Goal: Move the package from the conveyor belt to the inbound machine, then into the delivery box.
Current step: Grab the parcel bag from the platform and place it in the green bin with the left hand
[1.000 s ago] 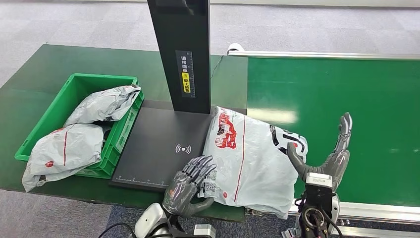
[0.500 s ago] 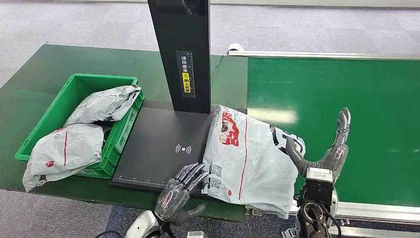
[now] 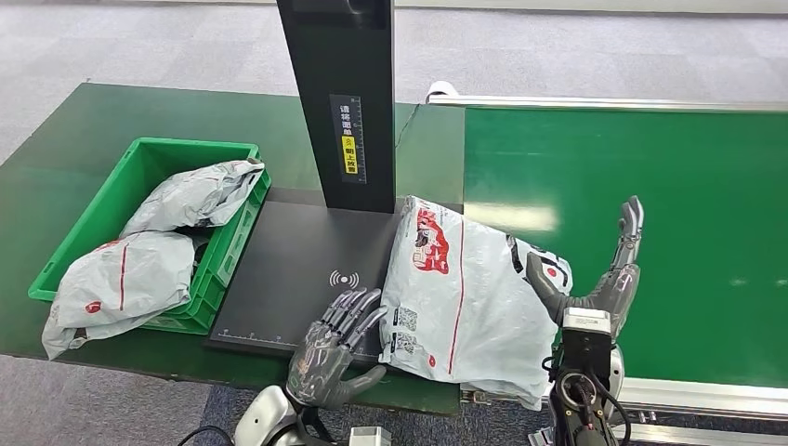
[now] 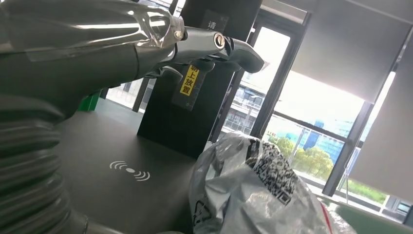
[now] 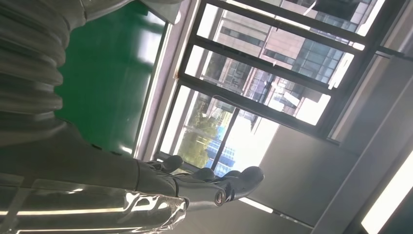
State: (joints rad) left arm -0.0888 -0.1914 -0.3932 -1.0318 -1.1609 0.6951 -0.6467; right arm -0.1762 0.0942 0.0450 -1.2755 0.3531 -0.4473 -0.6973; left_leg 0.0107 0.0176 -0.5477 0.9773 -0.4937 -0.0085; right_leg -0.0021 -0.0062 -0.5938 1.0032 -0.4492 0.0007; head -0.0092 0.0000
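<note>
Across the join of the black inbound machine [image 3: 297, 269] and the green conveyor belt [image 3: 650, 204] lies the grey package [image 3: 465, 297]. Left hand [image 3: 330, 348] sits beside it, fingers spread, holding nothing. Right hand [image 3: 595, 279] is wide open at the package's other side.

Grey carpeted floor [image 3: 139, 42]; windows [image 5: 253, 73] beyond.

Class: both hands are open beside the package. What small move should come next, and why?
Probably bring the left hand and right hand inward against the package. It lies half on the black scanner plate, with both hands open at its sides.
</note>
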